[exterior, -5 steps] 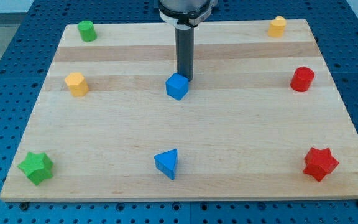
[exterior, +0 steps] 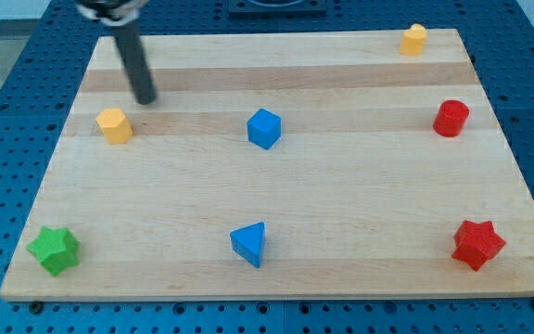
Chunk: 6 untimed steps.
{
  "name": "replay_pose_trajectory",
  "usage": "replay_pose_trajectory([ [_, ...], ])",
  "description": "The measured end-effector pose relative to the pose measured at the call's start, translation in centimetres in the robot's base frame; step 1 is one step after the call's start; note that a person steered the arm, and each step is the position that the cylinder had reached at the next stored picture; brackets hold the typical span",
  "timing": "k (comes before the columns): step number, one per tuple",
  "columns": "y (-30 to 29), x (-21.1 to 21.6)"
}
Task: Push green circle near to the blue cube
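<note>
The blue cube (exterior: 264, 128) sits near the middle of the wooden board (exterior: 360, 195). My tip (exterior: 145, 100) is at the upper left of the board, far to the left of the blue cube and just above and right of a yellow block (exterior: 114, 124). The green circle does not show in the camera view. The rod crosses the top left corner, and it may be hidden behind it.
A green star (exterior: 55, 250) lies at the lower left and a blue triangle (exterior: 249, 243) at the bottom middle. A red star (exterior: 477, 244) is at the lower right, a red cylinder (exterior: 451, 118) at the right and a second yellow block (exterior: 414, 39) at the top right.
My tip has moved from just behind the blue cube far to the left, to the upper left of the board. The green circle showed at the top left before and no longer shows.
</note>
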<state>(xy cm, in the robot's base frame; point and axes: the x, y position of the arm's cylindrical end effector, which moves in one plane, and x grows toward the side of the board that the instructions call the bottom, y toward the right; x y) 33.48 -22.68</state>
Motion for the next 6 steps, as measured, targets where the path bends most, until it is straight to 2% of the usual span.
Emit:
replay_pose_trajectory([
  [1,-6.1,-1.6],
  [3,-7.3,-12.8],
  [4,-6.1,-14.3],
  [5,-1.2,-13.3],
  [6,1.2,-11.2],
])
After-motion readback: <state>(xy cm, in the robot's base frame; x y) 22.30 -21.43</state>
